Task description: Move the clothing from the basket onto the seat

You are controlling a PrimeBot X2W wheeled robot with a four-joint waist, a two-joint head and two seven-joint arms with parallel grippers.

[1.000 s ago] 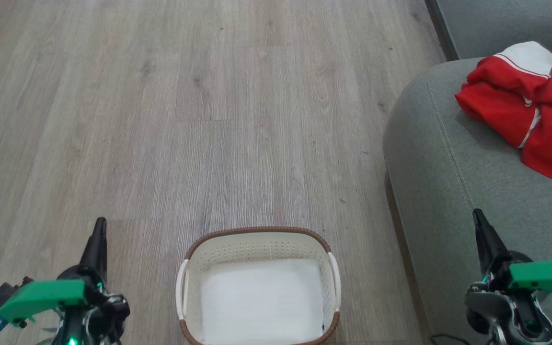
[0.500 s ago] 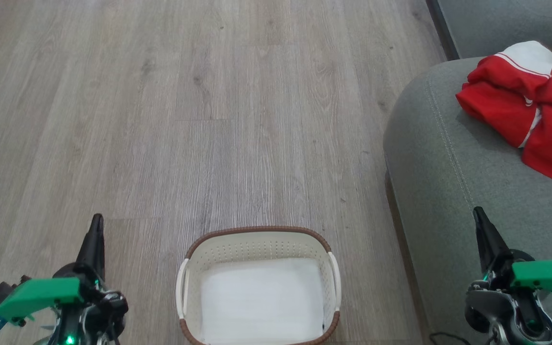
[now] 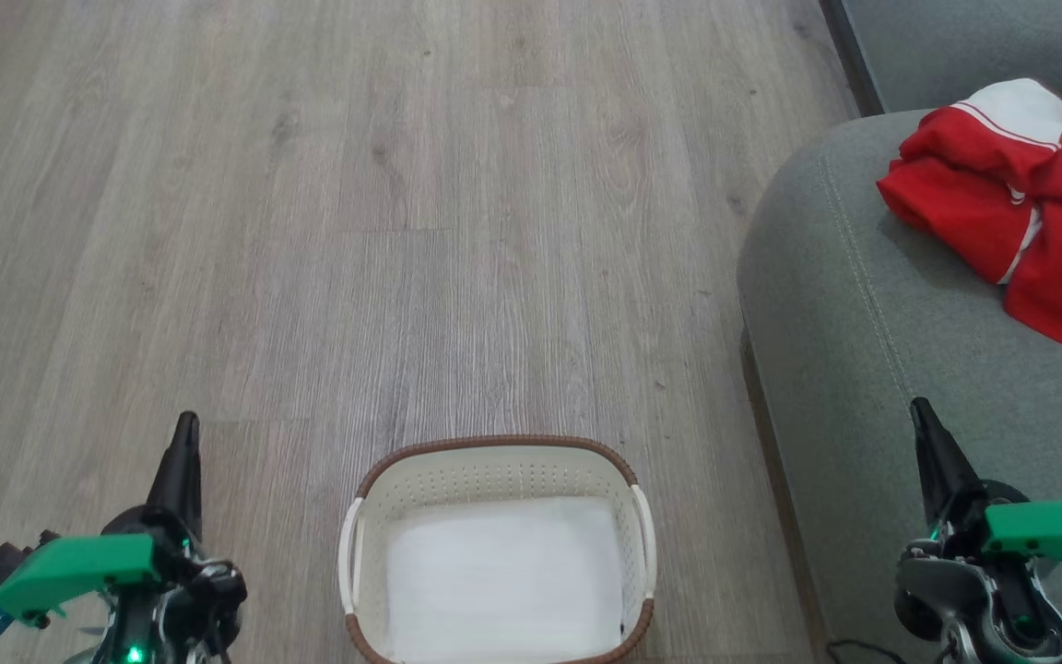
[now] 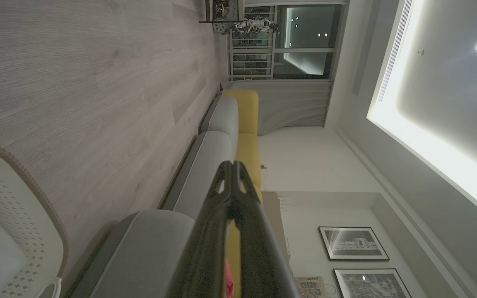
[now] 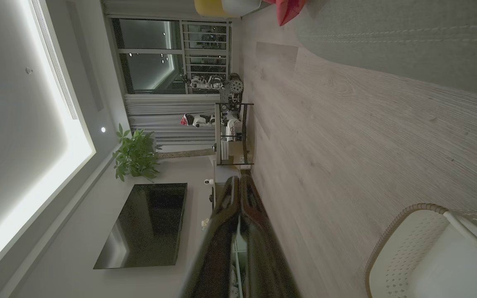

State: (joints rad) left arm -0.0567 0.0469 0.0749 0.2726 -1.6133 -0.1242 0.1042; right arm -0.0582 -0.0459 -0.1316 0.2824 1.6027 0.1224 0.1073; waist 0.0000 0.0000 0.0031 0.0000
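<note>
Basket (image 3: pixel 494 454) on wood-plank floor (image 3: pixel 402 231), bottom centre of head view, between the two grippers. Cream perforated walls, brown woven-look rim. White liner (image 3: pixel 503 572) lies flat across its bottom.

Clothing (image 3: pixel 992 198): bright red fabric with a white panel and thin white stripes, bunched in one heap on top of the seat (image 3: pixel 863 314), upper right of head view. Heap runs out of frame at the right edge. Whether it is one garment or two cannot be told. Well apart from the basket; no contact with either gripper.

Seat: grey-green upholstery, rounded edge, stitched seam along its near side. It stands to the right of the basket, with a strip of floor between them.

Left gripper (image 3: pixel 186 422): lower left of head view, fingers pointing up the frame, over bare floor left of the basket. Left wrist view shows the two dark fingers pressed together tip to tip: clenched, holding nothing.

Right gripper (image 3: pixel 919 408): lower right of head view, fingers pointing up the frame, over the seat's near part. Right wrist view shows both fingers closed against each other, nothing in the grip.
</note>
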